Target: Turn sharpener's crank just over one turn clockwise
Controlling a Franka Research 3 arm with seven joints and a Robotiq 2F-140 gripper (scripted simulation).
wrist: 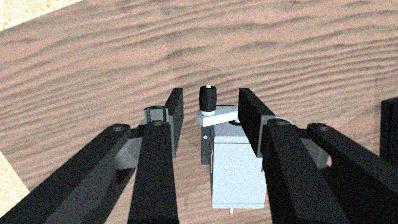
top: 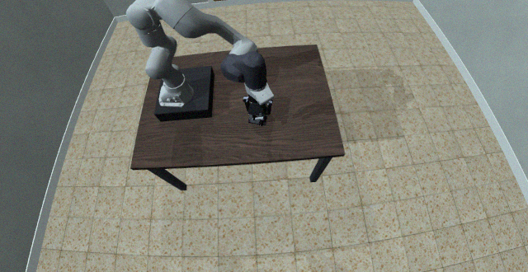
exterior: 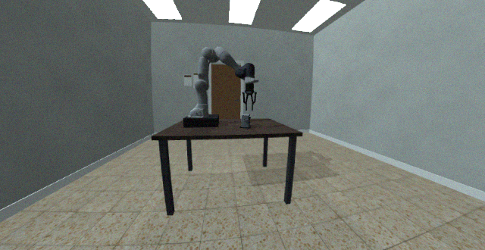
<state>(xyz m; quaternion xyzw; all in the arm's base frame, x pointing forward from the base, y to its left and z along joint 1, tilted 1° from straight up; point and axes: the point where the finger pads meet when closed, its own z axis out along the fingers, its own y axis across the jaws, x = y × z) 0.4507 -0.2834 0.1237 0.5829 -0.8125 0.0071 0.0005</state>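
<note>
The sharpener (wrist: 235, 167) is a small grey box standing on the dark wooden table (top: 235, 107). Its white crank arm (wrist: 218, 117) ends in a black knob (wrist: 207, 97). In the wrist view, the crank is at the box's far end and the knob points up between my fingers. My gripper (wrist: 210, 103) hangs straight above it with its fingers partly apart and nothing between them. In the exterior view, the gripper (exterior: 249, 106) is clearly above the sharpener (exterior: 245, 121), not touching it. In the top view, the gripper (top: 256, 116) hides most of the sharpener.
The arm's black base block (top: 186, 92) sits on the table's left part and shows at the wrist view's right edge (wrist: 390, 130). The table's edges are some way off on every side of the sharpener.
</note>
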